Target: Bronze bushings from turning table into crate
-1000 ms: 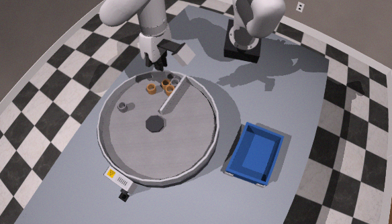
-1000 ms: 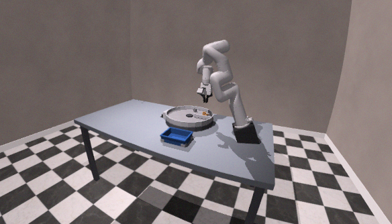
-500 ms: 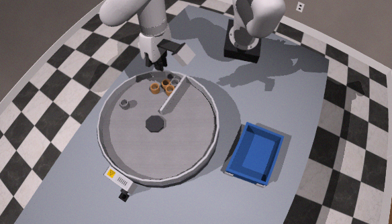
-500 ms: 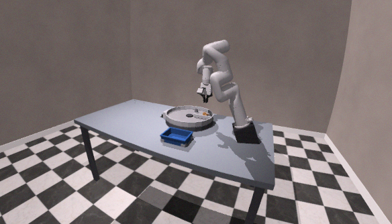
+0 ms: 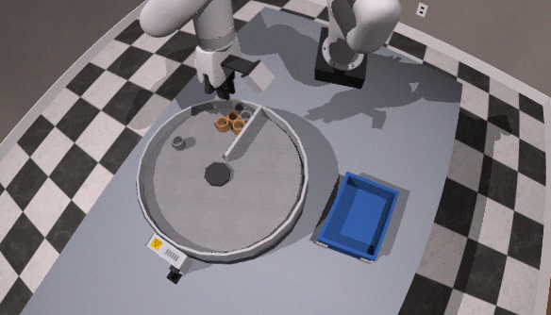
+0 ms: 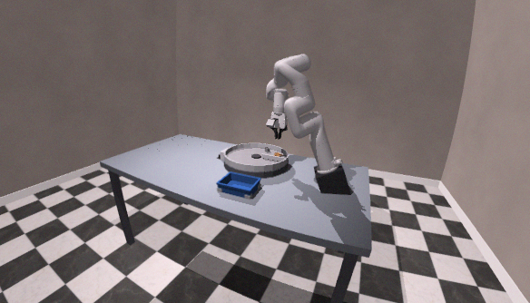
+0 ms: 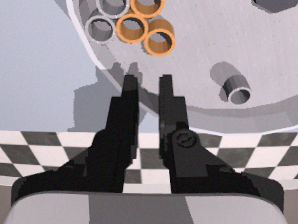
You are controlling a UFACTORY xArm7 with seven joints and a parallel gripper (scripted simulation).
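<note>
The table (image 5: pixel 415 125) is a grey slab on dark legs over a checkered floor. On it the white arm (image 6: pixel 303 107) rises from a black base block (image 5: pixel 358 80) at about 1 o'clock of the turning table in the top view, climbs, folds over at the elbow and comes down again, so that the wrist points straight down above the table's far rim.

The turning table (image 5: pixel 141 191) is a wide round grey tray with a raised white rim, a dark octagonal hub (image 5: pixel 218 174) at its centre and a straight white fence (image 5: pixel 245 132) running from near the hub out toward 12 to 1 o'clock. The blue crate (image 5: pixel 330 222) stands on the table just off the tray's rim at about 4 o'clock, with nothing showing inside it.

The tool (image 5: pixel 222 91) hangs above the tray's rim at about 12 o'clock, clear of every part below it. Its two dark fingers stand apart with a clear gap between them; it is partly open and holds nothing.

Three bronze bushings (image 5: pixel 230 122) sit bunched together on the tray at roughly 12 o'clock, against the fence's left face. Two steel bushings (image 7: pixel 107 15) crowd beside them, nearer the rim. A third steel bushing (image 5: pixel 178 142) lies alone at about 10 o'clock, well apart from the cluster.
</note>
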